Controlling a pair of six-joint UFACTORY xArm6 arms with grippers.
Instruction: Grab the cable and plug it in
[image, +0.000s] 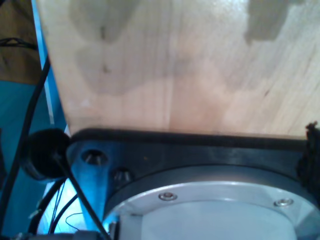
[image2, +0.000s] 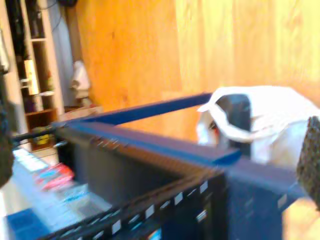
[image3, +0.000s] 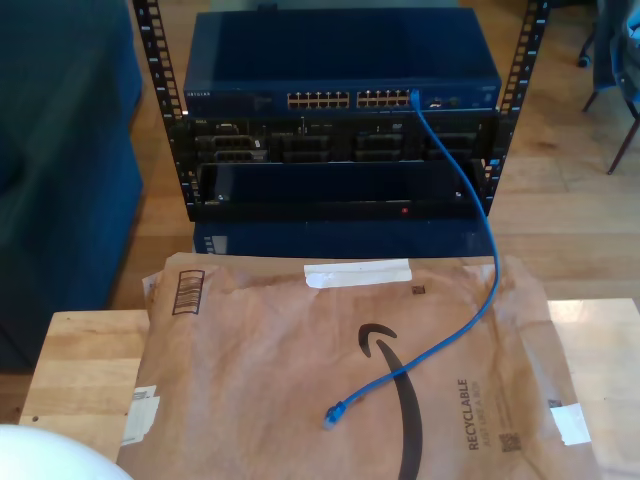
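The cable (image3: 478, 190) is thin and bright blue. One end is plugged into the right-hand block of ports on the blue switch (image3: 340, 60) at the top of the rack. From there it hangs down the rack's front and curves across a brown padded envelope (image3: 300, 370). Its loose plug (image3: 332, 415) lies on the envelope near the exterior view's bottom middle. My second gripper (image2: 157, 157) is open, with a dark textured fingertip (image2: 310, 162) at the picture's edge and the rack's top beyond. My first gripper (image: 160, 155) looks open, over a black plate and bare wood; one fingertip (image: 313, 150) shows.
The envelope covers a wooden table (image3: 80, 370). The black rack (image3: 340, 160) stands behind it on a wooden floor. A dark blue sofa (image3: 60, 150) fills the exterior view's left. A white plastic bag (image2: 260, 120) lies beyond the rack in the second wrist view.
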